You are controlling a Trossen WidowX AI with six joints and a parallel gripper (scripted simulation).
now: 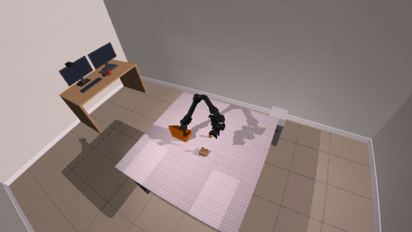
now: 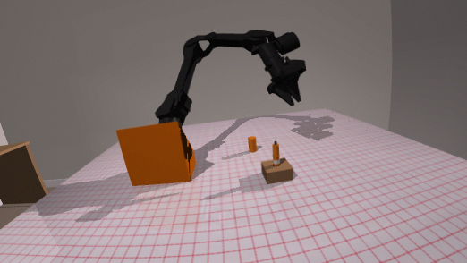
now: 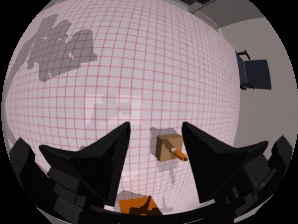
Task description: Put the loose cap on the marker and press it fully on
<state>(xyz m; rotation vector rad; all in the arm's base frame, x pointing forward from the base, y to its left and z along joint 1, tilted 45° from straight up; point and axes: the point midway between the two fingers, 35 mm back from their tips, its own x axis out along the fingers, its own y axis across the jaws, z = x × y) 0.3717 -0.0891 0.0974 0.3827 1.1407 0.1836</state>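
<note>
The orange marker (image 2: 275,153) (image 3: 181,156) stands upright in the brown holder block (image 2: 277,173) (image 1: 204,152) (image 3: 166,145) on the gridded table. The orange cap (image 2: 252,143) stands loose on the table a little behind and to the left of the block. My gripper (image 2: 291,96) (image 1: 213,135) (image 3: 156,125) hangs high in the air above and behind the cap and block, pointing down. Its fingers are partly open with nothing between them. In the wrist view the block and marker show between the fingers, far below; I cannot make out the cap there.
The arm's orange base box (image 2: 154,152) (image 1: 180,132) stands to the left of the cap. The pink gridded table top (image 2: 358,197) stretches all around. A desk with two monitors (image 1: 99,80) stands far off by the wall. A small white box (image 1: 279,112) sits at the table's far corner.
</note>
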